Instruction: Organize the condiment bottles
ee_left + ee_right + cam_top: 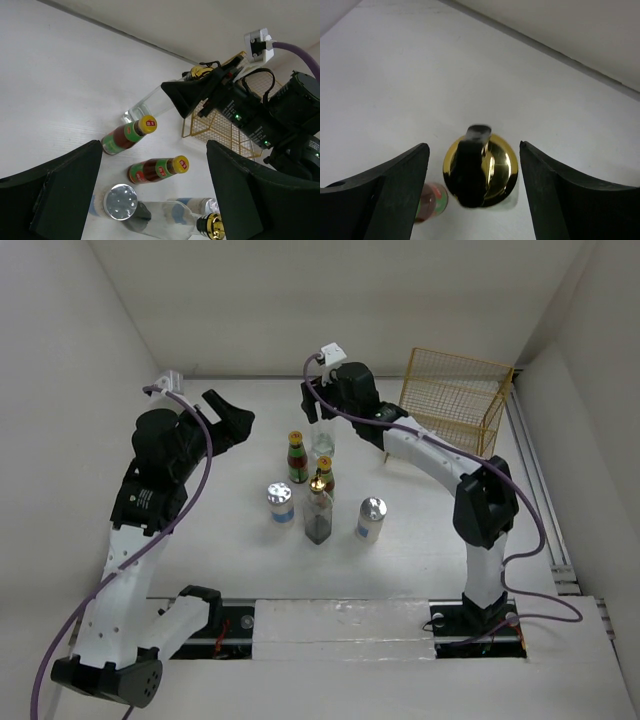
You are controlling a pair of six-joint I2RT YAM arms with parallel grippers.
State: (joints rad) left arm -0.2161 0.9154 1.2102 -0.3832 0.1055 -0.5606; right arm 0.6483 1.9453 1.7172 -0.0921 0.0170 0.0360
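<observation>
Table: white, walled at left, back and right. Bare stretches lie left of the bottles and between them and the back wall.

Gold wire rack: far right corner, well apart from the bottles.

Condiment bottles: six, upright, clustered mid-table.
- Rear clear bottle: gold cap, glass looks clear through. It stands directly under the right gripper.
- Red sauce bottles, two: yellow caps, green necks, dark red-brown fill. Both stand just beside the rear clear bottle.
- Front clear bottle: gold cap, dark liquid in its lower part.
- Shakers, two: silver tops, flanking the front clear bottle. Contents cannot be told.

Right gripper: fingers spread to either side of the rear bottle's gold cap, not pinching it.

Left gripper: fingers wide apart with nothing between them, over bare table left of the cluster.
</observation>
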